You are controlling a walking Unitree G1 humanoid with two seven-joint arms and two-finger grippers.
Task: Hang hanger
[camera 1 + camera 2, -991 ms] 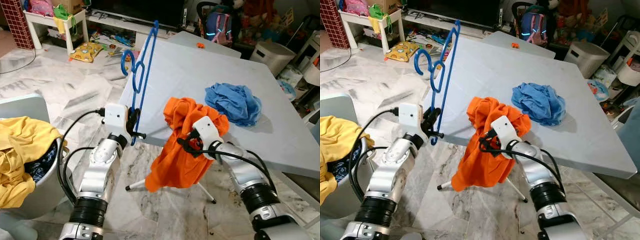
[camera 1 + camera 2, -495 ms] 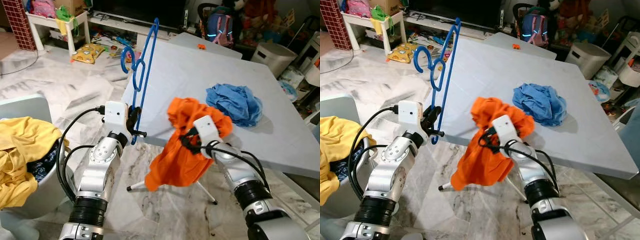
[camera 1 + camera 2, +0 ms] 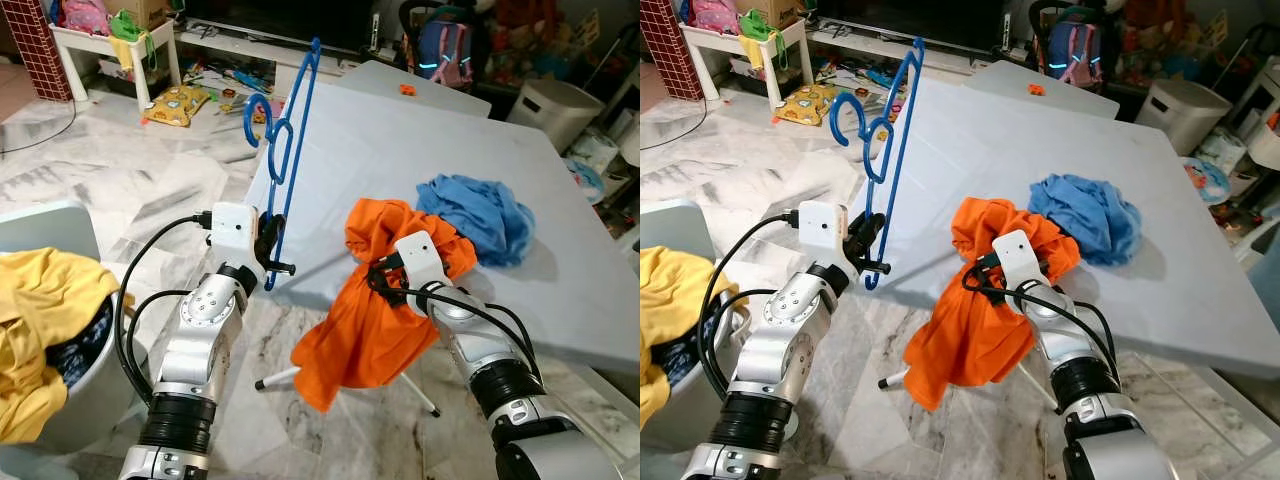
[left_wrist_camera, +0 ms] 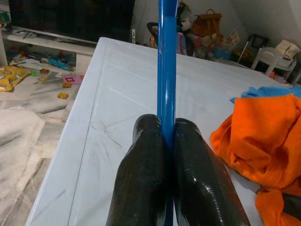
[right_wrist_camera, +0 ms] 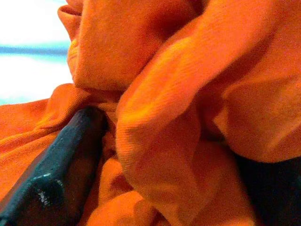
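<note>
Hanger and garment are each held by a separate arm, which looks like the set-up for threading one into the other. The left gripper (image 4: pixel 165 165) has its two black fingers pressed together on the thin blue plastic hanger (image 3: pixel 285 160), pinching one shoulder end so that the frame rises almost upright above the jaws, with the hook (image 3: pixel 255 112) curling away near the top. Gripped low like that, the other shoulder and hook stay free of the jaws for cloth to slide over.

The right gripper (image 3: pixel 385 282) is buried in the crumpled orange cotton shirt (image 3: pixel 370 315); in the right wrist view, folds bunch between the dark fingers (image 5: pixel 51 179), so the jaws appear clamped on the fabric. Most of the cloth hangs below the jaws, off the edge of the pale grey table (image 3: pixel 390 150), while a bunch rests beyond them on the tabletop. A crumpled blue garment (image 3: pixel 478 215) lies farther past the right jaws, untouched.
</note>
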